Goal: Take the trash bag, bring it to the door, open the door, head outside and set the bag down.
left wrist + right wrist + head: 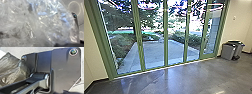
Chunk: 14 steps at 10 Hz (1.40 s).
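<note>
The clear plastic trash bag (41,25) shows large and crumpled in the left wrist view, close to the camera. In the right wrist view the bag (13,70) hangs beside the robot's own dark plate and jointed bar. How the fingers of either gripper stand cannot be made out. Ahead, in the head view, a row of green-framed glass door panels (166,37) spans most of the wall; a narrower panel (210,32) stands at its right end. Paving and shrubs show through the glass.
Two grey bins (229,51) stand against the wall right of the glass. A pale wall (91,50) rises at the left. Shiny grey floor (184,77) stretches between the robot and the door frames.
</note>
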{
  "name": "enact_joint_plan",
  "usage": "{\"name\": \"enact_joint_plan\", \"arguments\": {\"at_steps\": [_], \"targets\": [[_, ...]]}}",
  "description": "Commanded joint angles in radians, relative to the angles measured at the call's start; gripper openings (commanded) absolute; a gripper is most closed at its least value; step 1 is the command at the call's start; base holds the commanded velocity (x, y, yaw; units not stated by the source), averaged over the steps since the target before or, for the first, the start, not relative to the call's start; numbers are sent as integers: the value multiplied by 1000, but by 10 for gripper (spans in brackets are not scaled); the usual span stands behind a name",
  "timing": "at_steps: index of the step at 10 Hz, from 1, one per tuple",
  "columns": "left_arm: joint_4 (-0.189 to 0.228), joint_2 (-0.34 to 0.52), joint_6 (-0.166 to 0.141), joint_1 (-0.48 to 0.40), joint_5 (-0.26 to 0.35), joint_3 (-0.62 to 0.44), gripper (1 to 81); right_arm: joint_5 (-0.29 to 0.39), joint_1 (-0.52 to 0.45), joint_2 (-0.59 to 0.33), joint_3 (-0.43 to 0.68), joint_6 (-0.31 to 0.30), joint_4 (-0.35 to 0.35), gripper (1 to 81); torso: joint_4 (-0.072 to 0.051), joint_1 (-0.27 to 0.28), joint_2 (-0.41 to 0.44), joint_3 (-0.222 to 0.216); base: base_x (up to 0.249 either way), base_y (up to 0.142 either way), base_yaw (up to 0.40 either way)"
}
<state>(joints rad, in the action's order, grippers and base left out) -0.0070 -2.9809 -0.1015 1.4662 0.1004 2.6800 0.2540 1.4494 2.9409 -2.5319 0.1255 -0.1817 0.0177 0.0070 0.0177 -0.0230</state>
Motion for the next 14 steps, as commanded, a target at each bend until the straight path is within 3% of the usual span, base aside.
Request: {"name": "enact_joint_plan", "arguments": {"at_steps": [1, 10, 14], "targets": [[1, 3, 6, -63, 56, 0, 10, 67, -65, -3, 7, 5, 1, 811, 0, 0, 0, 0, 0, 0, -387], [-1, 6, 6, -63, 56, 0, 10, 67, -65, -1, 6, 5, 1, 811, 0, 0, 0, 0, 0, 0, -370], [1, 8, 8, -63, 58, 0, 10, 67, -65, -1, 6, 5, 1, 811, 0, 0, 0, 0, 0, 0, -67]]}}
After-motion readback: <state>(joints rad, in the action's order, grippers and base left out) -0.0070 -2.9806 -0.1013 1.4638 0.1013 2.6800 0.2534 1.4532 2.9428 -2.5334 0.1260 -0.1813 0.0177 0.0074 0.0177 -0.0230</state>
